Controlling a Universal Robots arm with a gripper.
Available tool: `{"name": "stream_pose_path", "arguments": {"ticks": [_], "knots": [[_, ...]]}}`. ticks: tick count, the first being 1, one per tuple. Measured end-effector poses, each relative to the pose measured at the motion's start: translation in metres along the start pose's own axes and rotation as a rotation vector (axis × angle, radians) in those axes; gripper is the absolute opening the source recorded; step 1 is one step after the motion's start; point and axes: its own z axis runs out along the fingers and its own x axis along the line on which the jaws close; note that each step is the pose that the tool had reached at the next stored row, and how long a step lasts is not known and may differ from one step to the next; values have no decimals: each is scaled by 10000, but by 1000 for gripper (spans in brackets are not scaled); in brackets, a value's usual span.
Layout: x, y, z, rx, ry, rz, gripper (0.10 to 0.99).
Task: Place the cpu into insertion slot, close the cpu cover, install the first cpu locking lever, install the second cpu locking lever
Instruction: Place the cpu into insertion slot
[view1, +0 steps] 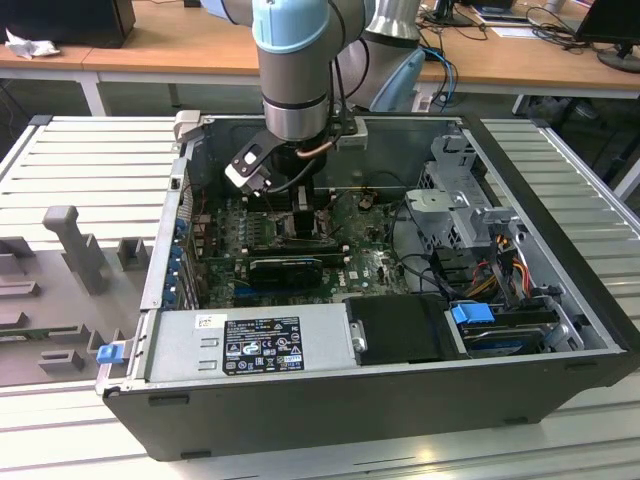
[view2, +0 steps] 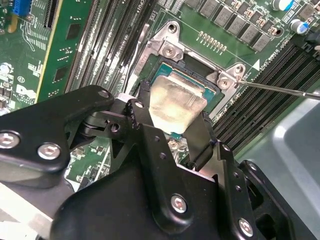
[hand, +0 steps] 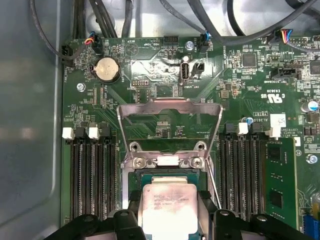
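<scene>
We see the robot arm (view1: 295, 70) plunged into an open computer case (view1: 350, 415) that lies on a slatted metal desk (view1: 90, 150), its wrist low over the green motherboard (view1: 365, 265) near the far wall of the case. In both wrist views the black jaws are clenched on the cpu (view2: 177, 107), one pressed against each of two opposite edges, and its pale silver face is turned up toward the cameras. The cpu sits over the insertion slot (view2: 182, 64), inside the slot's metal rim, though we cannot tell whether it is fully seated. In the first wrist view the cpu cover (hand: 150, 104) is swung open, hinged at the slot's edge opposite the jaws, and bare circuit board shows through its square window. In the second wrist view a thin metal locking lever (view2: 280, 88) juts out from a corner bracket of the slot and passes above the neighbouring memory slots (hand: 90, 175), which run in dark rows on both sides of the slot. A round coin cell battery (hand: 107, 69) sits on the board beyond the open cover, near bundles of dark cables. In the exterior view a grey power supply (view1: 250, 345) with a black label fills the near corner of the case on the exterior view's left, and a dark expansion card (view1: 285, 268) lies between it and the arm.
</scene>
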Motion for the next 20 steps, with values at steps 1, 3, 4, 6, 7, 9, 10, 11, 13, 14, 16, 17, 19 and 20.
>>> {"name": "stream_pose_path", "arguments": {"ticks": [1, 3, 4, 6, 7, 9, 10, 11, 13, 14, 16, 17, 19, 20], "knots": [[0, -1, 1, 1, -2, 5, 529], [0, -1, 1, 1, -3, 5, 529], [0, -1, 2, 0, -3, 5, 529], [0, 0, 2, -1, -4, 5, 529], [0, -1, 2, 0, -3, 4, 537], [0, -1, 2, -1, 13, 8, 604], [0, -1, 2, 0, 20, 9, 604], [0, 0, -5, 1, 37, 9, 604], [0, 2, -31, 0, 53, 10, 604], [0, 3, -45, 0, 55, 11, 604], [1, 7, -83, 1, 57, 10, 604], [1, 8, -98, 1, 57, 10, 604], [2, 11, -130, 1, 57, 11, 525], [2, 12, -145, 1, 56, 10, 459]]}}
